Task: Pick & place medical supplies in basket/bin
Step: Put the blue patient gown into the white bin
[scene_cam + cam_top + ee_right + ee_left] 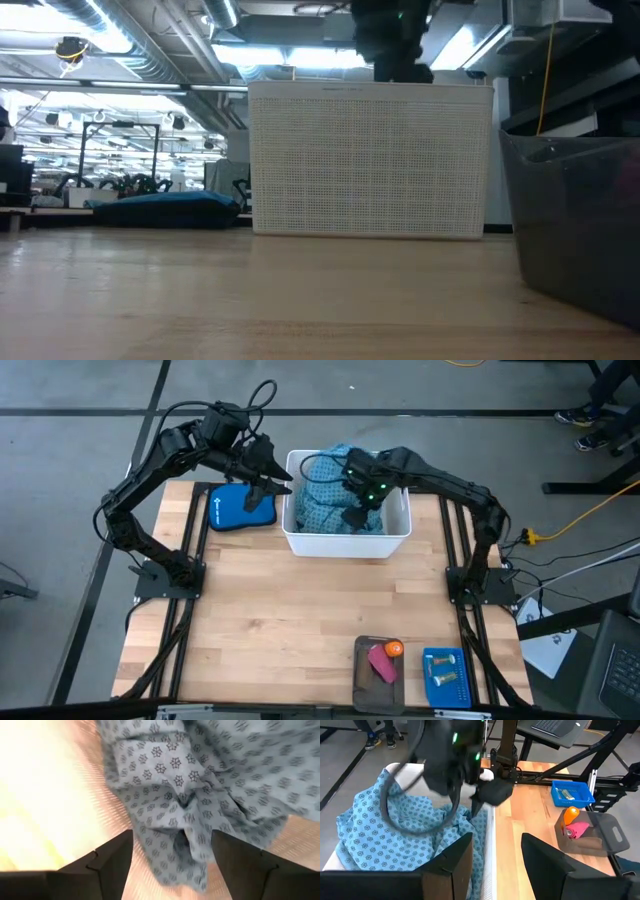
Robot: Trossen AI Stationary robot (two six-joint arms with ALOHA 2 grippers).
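Note:
The teal-blue dotted cloth (pixel 335 500) lies bunched inside the white tub (pixel 395 540) at the table's far middle, its top above the rim. My right gripper (pixel 356 512) is open and points down into the tub, and a fold of the cloth (pixel 185 820) runs between its fingers. My left gripper (pixel 278 482) is open beside the tub's left rim (pixel 490 845), its fingers well above that wall. The pink piece (pixel 383 663) and orange piece (pixel 394 649) lie in the dark-grey tray (pixel 362 685). Tan pieces lie in the small blue basket (pixel 447 678). My right gripper stands from above over the bunched cloth, with a ridge of the cloth (pixel 187 860) between its open fingers (pixel 112 857). I cannot tell whether the fingers touch it.
A royal-blue zip pouch (pixel 240 508) lies left of the tub, under my left arm. The tray and basket sit at the near right edge. Bare wooden tabletop (pixel 300 620) spreads between the tub and the near edge. In the low view the tub (pixel 370 160) fills the middle.

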